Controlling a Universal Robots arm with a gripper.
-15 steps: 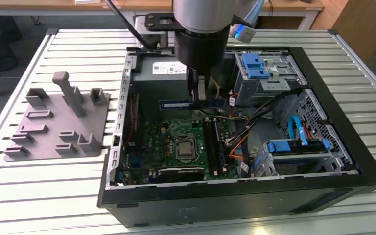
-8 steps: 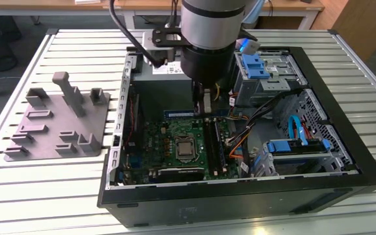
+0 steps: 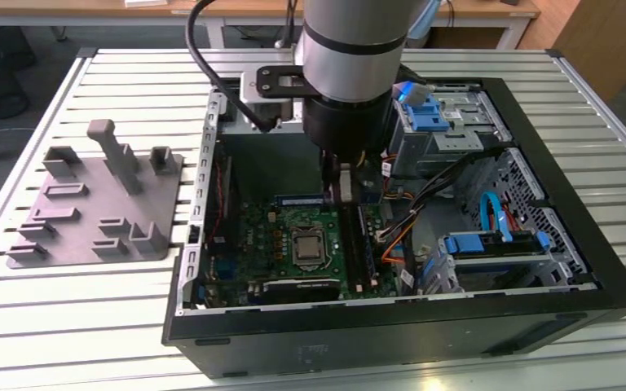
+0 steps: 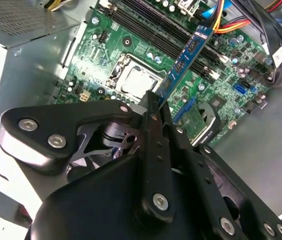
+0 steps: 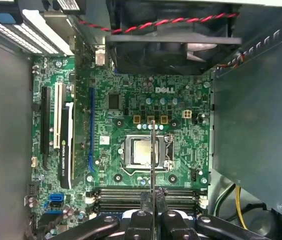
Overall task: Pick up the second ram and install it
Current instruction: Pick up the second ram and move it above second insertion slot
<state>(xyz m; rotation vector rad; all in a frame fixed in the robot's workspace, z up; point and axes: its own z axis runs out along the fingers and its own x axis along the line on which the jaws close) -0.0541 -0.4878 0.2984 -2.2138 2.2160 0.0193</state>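
Pinching second ram point(image 4: 184, 60), gripper point(image 4: 156, 102) holds long axis seemingly horizontal above motherboard point(image 4: 106, 55).

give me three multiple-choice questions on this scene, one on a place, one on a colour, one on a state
1. Where does the grey fixture stand?
A. on the slatted table, at the exterior view's left of the computer case
B. inside the case
C. on a shelf

2. What colour is the ram stick?
A. red
B. yellow
C. blue-green

3. What state is the gripper in?
A. open and empty
B. shut on the ram stick
C. shut on a screwdriver

Answers:
1 A, the exterior view shows it on the slats outside the case.
2 C, the second wrist view shows its blue-green face.
3 B, both wrist views show the stick clamped in it, above the motherboard.
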